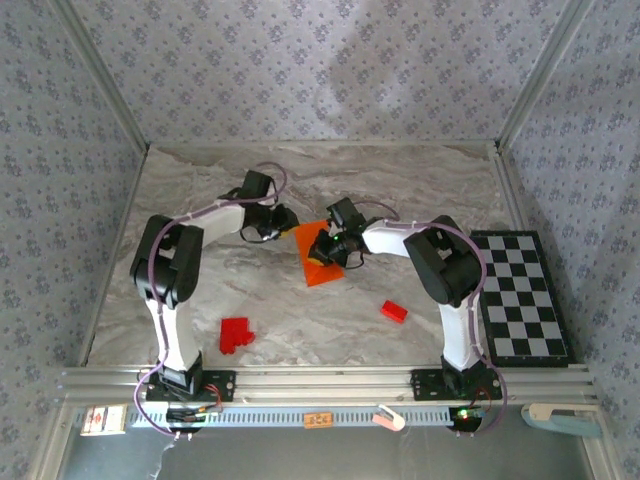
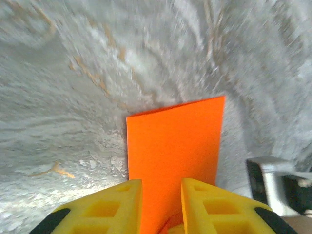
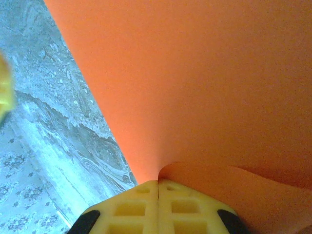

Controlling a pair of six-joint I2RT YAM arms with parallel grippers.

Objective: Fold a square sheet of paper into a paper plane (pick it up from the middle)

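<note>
Right tool [image 3: 158, 183] pinches thin bright orange square sheet of paper [image 3: 195, 73]; left tool [image 2: 162, 187], parted beside it, should close squarely.

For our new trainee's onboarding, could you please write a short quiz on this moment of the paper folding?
1. True or false: the right gripper is shut on the square sheet of paper.
2. Where does the chequered board lie in the top view? A) at the far right B) under the paper C) at the far left
3. How does the left gripper stand toward the paper?
Key: 1 true; 2 A; 3 open, with the paper beyond its yellow fingers.
</note>
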